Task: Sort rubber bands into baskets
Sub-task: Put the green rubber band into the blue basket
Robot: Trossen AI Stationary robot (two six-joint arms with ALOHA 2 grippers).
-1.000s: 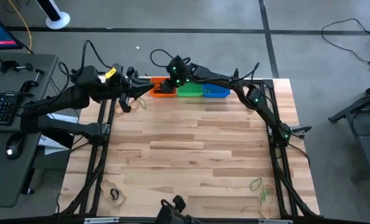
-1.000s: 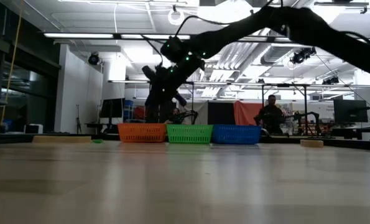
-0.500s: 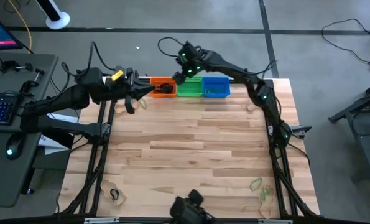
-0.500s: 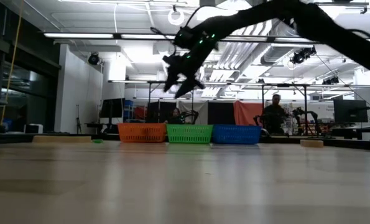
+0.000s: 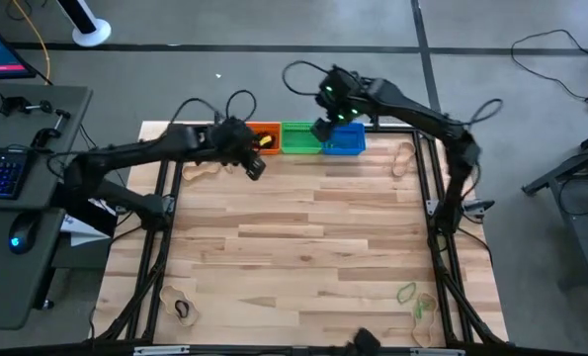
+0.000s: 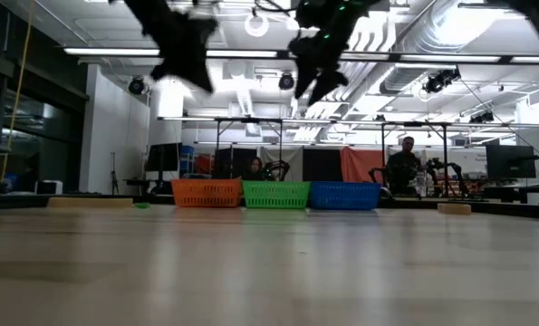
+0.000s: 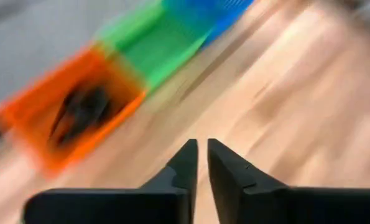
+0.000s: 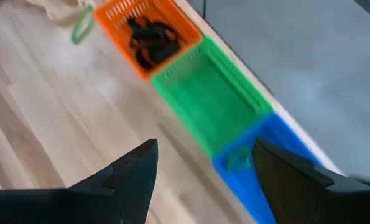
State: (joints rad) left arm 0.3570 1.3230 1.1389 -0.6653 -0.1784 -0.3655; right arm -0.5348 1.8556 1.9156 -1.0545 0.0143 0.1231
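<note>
Both arms have swung rightward: right hand (image 5: 325, 130), spread wide and empty, hovers over the blue plastic basket (image 5: 345, 139); left hand (image 7: 199, 163), nearly closed and empty, sits beside the orange plastic basket (image 5: 265, 136) holding black rubber bands (image 8: 150, 37); the hands are apart, with a clear gap between them

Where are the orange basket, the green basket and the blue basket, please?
orange basket (image 8: 175, 23): right wrist view, on its far rim.
green basket (image 8: 212, 102): right wrist view, on its bare floor.
blue basket (image 5: 344, 145): high view, on its floor beside the right arm.
</note>
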